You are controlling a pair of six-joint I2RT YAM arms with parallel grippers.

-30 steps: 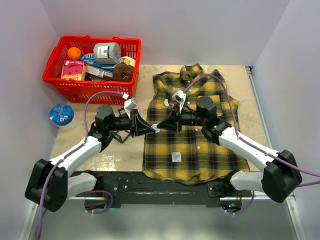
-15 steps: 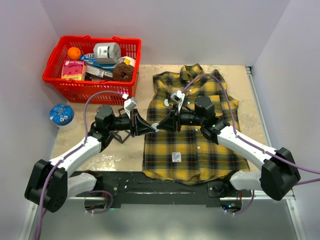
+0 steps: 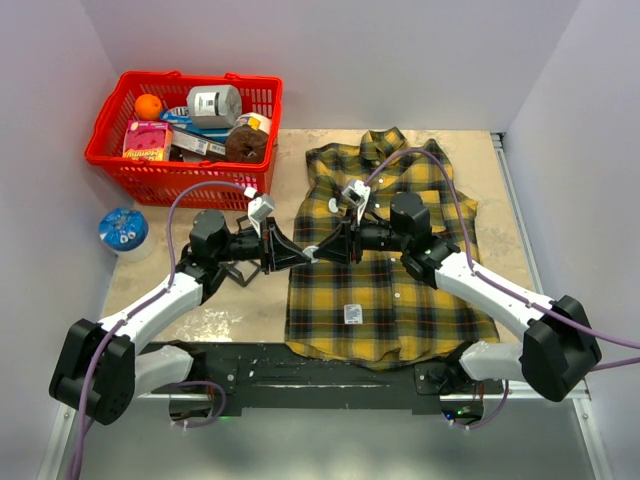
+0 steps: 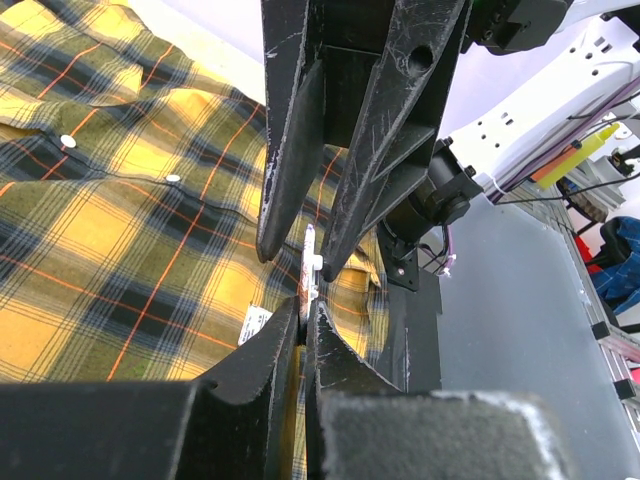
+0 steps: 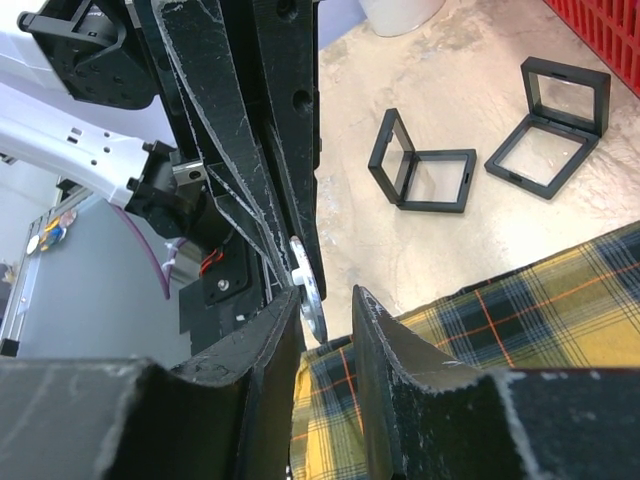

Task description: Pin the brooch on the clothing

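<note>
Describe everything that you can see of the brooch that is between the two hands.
The brooch looks like a small, thin, round white disc, maybe plastic or metal. Its pin does not show. It is raised above the plaid shirt, near the shirt's edge on the left arm's side, apart from the cloth. The left hand is shut on it and pinches one edge. The right hand stands open around it. I cannot tell whether a right finger touches it.

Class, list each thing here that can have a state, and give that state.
Yellow-and-dark plaid shirt: spread flat, front up.
Small round white brooch: pinched, not pinned.
Left gripper: shut on the brooch.
Right gripper: open, jaws either side of the brooch.
Two black frame cases: open.
Red plastic basket: full.
</note>
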